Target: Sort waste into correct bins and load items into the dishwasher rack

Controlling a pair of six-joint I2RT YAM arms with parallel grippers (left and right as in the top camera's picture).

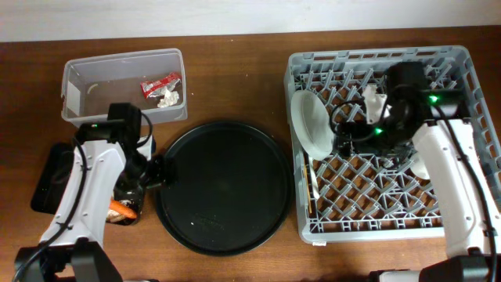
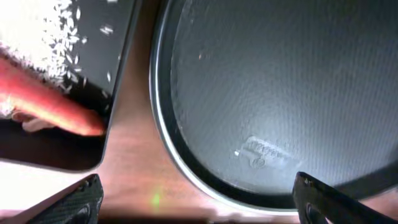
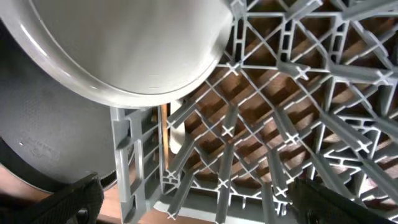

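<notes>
i judge the task nearly complete. tray point(image 1: 223, 204) at 6 o'clock carries nothing. wrapper point(image 1: 160, 82) lies in clear bin point(image 1: 78, 78) at 10 o'clock, carrot point(image 2: 43, 99) in black bin point(image 1: 48, 176) at 8 o'clock. plate point(image 1: 311, 121) stands in rack point(image 1: 368, 59) at 3 o'clock. left gripper point(image 2: 199, 202) and right gripper point(image 3: 199, 199) are both spread, holding nothing.

The left arm point(image 1: 86, 184) extends from the near left, its left gripper point(image 1: 159, 171) pointing right with jaws wide apart and empty, while the right arm point(image 1: 454, 168) reaches far and leftward, right gripper point(image 1: 344, 142) likewise spread and empty
</notes>
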